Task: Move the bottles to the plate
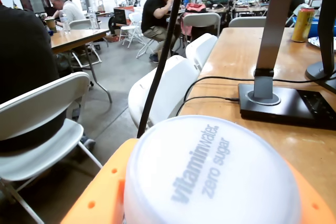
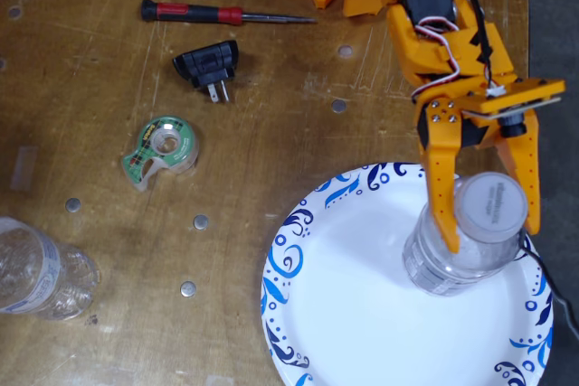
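Observation:
A clear bottle with a whitish cap stands upright on the right part of the white, blue-patterned plate. My orange gripper is shut on the bottle, one finger on each side of the cap and neck. In the wrist view the cap, printed "vitaminwater zero sugar", fills the lower frame, with an orange finger beside it. A second clear bottle stands on the wooden table at the lower left, far from the plate and partly cut off by the frame edge.
A green tape dispenser, a black plug adapter and a red-handled screwdriver lie on the table left of the arm. The wrist view shows a lamp base, cables, white chairs and seated people beyond.

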Robot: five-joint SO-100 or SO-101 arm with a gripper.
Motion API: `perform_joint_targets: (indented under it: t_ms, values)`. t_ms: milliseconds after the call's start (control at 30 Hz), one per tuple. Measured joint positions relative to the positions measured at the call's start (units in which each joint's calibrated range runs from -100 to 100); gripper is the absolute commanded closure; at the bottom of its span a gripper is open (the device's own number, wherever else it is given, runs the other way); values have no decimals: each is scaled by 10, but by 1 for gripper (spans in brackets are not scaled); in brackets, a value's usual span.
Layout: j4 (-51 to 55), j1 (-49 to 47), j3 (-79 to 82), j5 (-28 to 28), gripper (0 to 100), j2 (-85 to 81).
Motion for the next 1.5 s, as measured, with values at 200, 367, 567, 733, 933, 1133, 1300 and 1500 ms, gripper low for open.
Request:
perform_joint_targets:
  t_ms: [200, 367, 567, 733, 933, 1133, 1300, 1500]
  values:
    - [0, 0, 29, -1, 88, 0]
    - [0, 0, 42, -1, 88, 0]
    - [0, -3, 49, 0, 88, 0]
    - [-1, -2, 56, 1, 88, 3]
    - [-14, -1, 71, 1, 88, 2]
    - [-15, 2, 82, -1, 88, 0]
    - [-69, 2, 112, -1, 88, -1]
    - [-107, 2, 138, -1, 88, -2]
